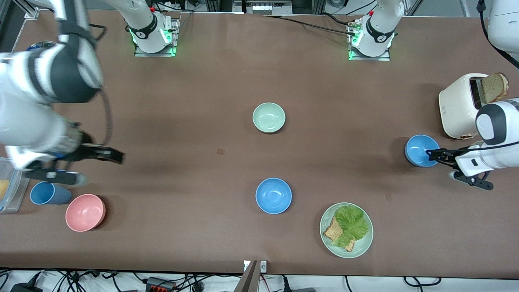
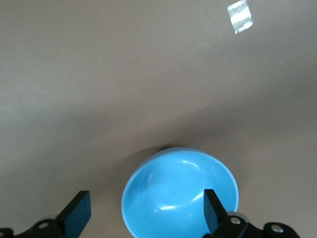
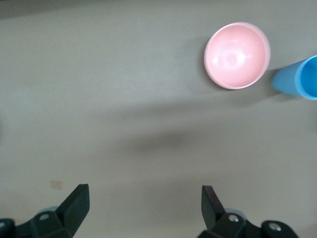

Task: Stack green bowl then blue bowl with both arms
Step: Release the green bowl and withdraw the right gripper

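Green bowl: small round pale mint-green bowl (image 1: pixel 269 117), plain and matte, upright and empty on the brown desk (image 1: pixel 211 101), about midway between the two arm bases.
Blue bowl, middle: small round bright-blue bowl (image 1: pixel 273 195), plain, glossy inside, empty, nearer to the front camera than the green bowl and well apart from it.
Blue bowl, left arm's end: second bright-blue bowl (image 1: pixel 421 150), alike in look, just beside the white toaster (image 1: pixel 458 106); the left wrist view shows its smooth hollow with light streaks (image 2: pixel 173 196).
Left gripper: black left gripper (image 1: pixel 434 155) low over the rim of that second blue bowl, fingers (image 2: pixel 212 210) spread wide, one over the bowl's inside, one (image 2: pixel 77 213) outside it; nothing clamped.
Right gripper: black right gripper (image 1: pixel 113 155) over bare desk at the right arm's end, fingers (image 3: pixel 74 204) apart, holding nothing.
Other things: pink round bowl (image 1: pixel 85 212) and blue cup standing upright side by side; flat green plate (image 1: pixel 367 241) with lettuce and toast; bread slice (image 1: pixel 494 87) standing in the toaster; clear plastic box (image 1: pixel 10 190) at the desk edge.
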Robot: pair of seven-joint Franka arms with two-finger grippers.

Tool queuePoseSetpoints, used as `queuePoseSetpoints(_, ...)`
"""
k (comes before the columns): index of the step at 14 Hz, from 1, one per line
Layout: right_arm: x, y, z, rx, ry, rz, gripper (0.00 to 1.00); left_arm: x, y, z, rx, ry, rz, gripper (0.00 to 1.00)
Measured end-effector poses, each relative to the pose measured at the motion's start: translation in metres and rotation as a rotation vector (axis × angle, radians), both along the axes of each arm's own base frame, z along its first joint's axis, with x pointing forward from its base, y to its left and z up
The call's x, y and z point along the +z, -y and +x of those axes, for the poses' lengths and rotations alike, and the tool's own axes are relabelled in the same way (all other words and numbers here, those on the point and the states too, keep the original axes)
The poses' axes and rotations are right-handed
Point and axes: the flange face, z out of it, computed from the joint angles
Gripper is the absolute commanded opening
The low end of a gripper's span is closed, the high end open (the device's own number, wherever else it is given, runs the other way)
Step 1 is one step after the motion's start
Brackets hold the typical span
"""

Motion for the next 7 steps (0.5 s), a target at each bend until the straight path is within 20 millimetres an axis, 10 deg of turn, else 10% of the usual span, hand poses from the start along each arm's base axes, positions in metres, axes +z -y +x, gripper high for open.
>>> queuePoseSetpoints(7, 0.074, 0.093, -0.042, 0.025, 0.030, 0.051, 1.00, -0.015, -0.035, -0.044, -0.047, 0.057, 0.002, 0.92)
